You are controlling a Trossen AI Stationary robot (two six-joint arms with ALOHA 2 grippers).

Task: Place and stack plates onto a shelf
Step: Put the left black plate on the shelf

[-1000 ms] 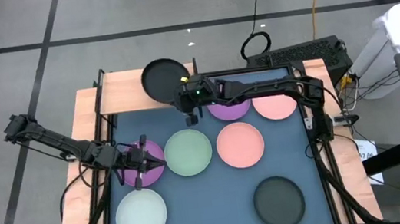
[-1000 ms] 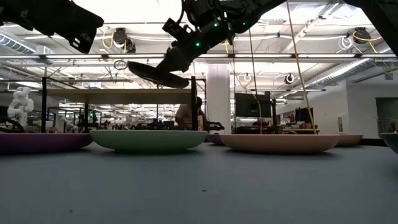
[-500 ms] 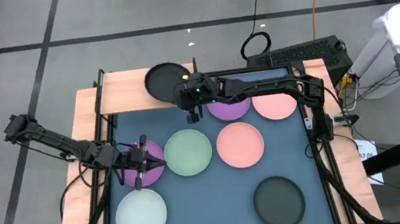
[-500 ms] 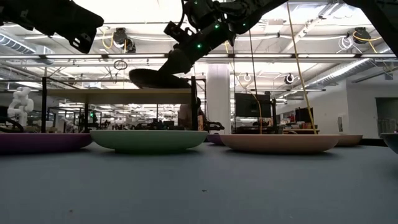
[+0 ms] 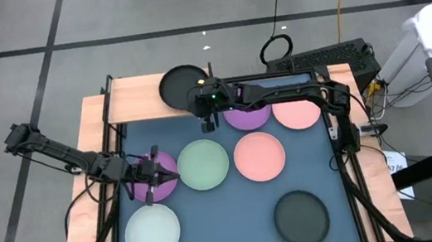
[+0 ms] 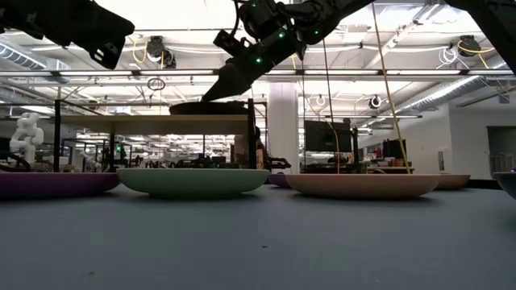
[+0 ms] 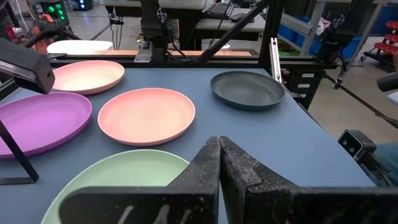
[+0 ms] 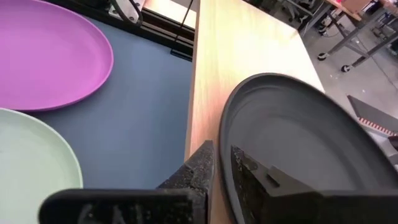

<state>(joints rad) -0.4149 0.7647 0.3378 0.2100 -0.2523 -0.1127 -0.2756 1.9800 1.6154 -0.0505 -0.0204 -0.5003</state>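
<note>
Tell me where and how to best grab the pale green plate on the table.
Grip the pale green plate by its thin raised rim, one finger inside and one outside; it lies flat and shallow. Probably come from above at the near edge, toward the whitish plate, since the purple plate and pink plate crowd its sides.

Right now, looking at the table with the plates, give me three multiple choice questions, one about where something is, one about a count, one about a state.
1. Where is the black plate that the right gripper grips?
A. on the shelf
B. on the floor
C. on the whitish plate

2. How many pink plates are in the high view?
A. none
B. two
C. four

3. How are the left gripper's fingers?
A. wide open
B. clamped on a pink plate
C. shut, empty

Answers: 1 A, the low view shows it level on the board. 2 B, one beside the green plate, one at the far edge. 3 C, its wrist view shows them pressed together.
</note>
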